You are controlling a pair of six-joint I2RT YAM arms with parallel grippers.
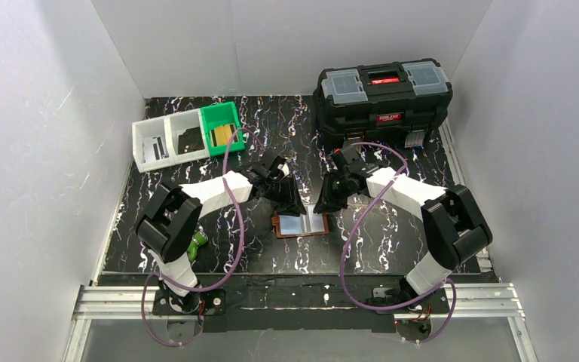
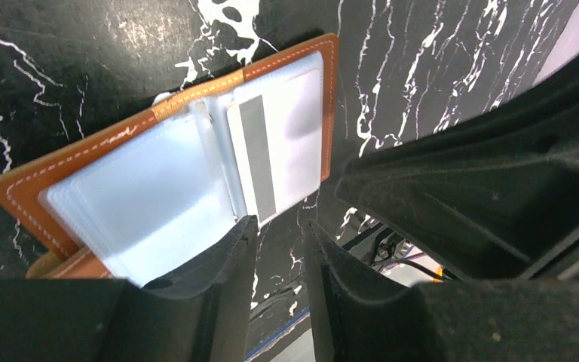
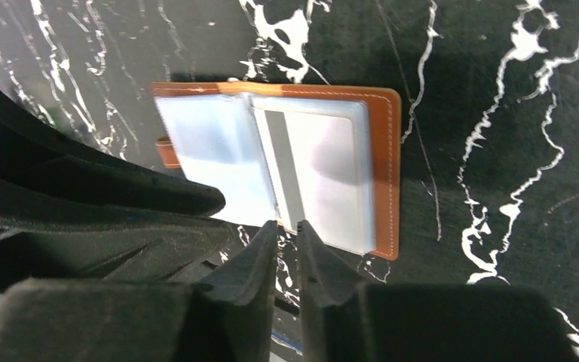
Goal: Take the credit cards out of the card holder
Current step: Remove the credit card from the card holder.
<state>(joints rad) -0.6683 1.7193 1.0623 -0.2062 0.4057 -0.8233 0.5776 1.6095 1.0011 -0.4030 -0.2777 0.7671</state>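
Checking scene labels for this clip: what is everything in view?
card holder: one, brown with pale blue pockets, open at table centre
credit card: one visible, pale with grey stripe, inside a pocket
toolbox: one, black, back right
white bins: two, back left
green bin: one, beside the white bins
small green item: one, by the left arm's base, unidentifiable
table: one, black with white marbling
cables: two, purple, one along each arm
left gripper: black, jaws apart, at the card holder's left side
right gripper: black, jaws nearly together at the pocket edge, grip unclear
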